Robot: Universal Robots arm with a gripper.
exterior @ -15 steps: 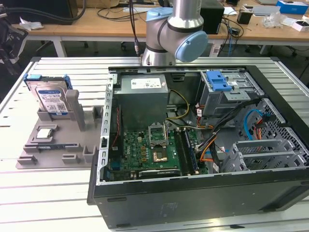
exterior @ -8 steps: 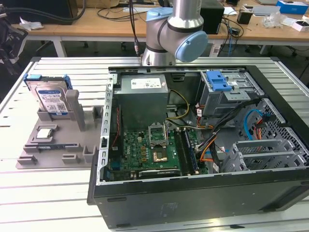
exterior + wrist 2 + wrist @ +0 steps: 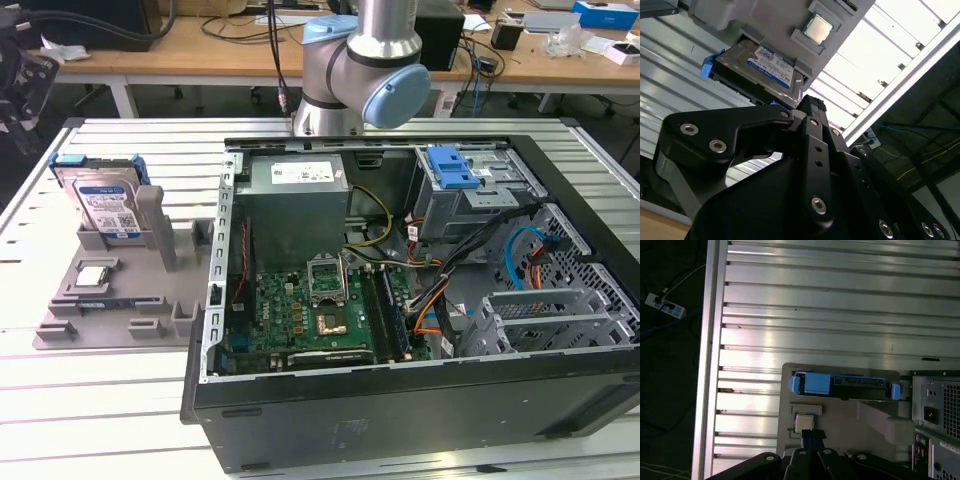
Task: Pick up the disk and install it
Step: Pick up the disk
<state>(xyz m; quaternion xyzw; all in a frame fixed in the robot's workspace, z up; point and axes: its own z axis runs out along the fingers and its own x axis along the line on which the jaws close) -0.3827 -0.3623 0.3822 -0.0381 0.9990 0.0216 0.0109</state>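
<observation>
Plainly, we see the disk (image 3: 108, 205) standing on edge in a slot of the grey holder (image 3: 110, 312) on the counter (image 3: 100, 400), at about nine o'clock from the open computer case (image 3: 400, 420) in the exterior view. In both wrist views the gripper (image 3: 812, 105) hangs clear of the disk, its jaws drawn together on nothing.
</observation>
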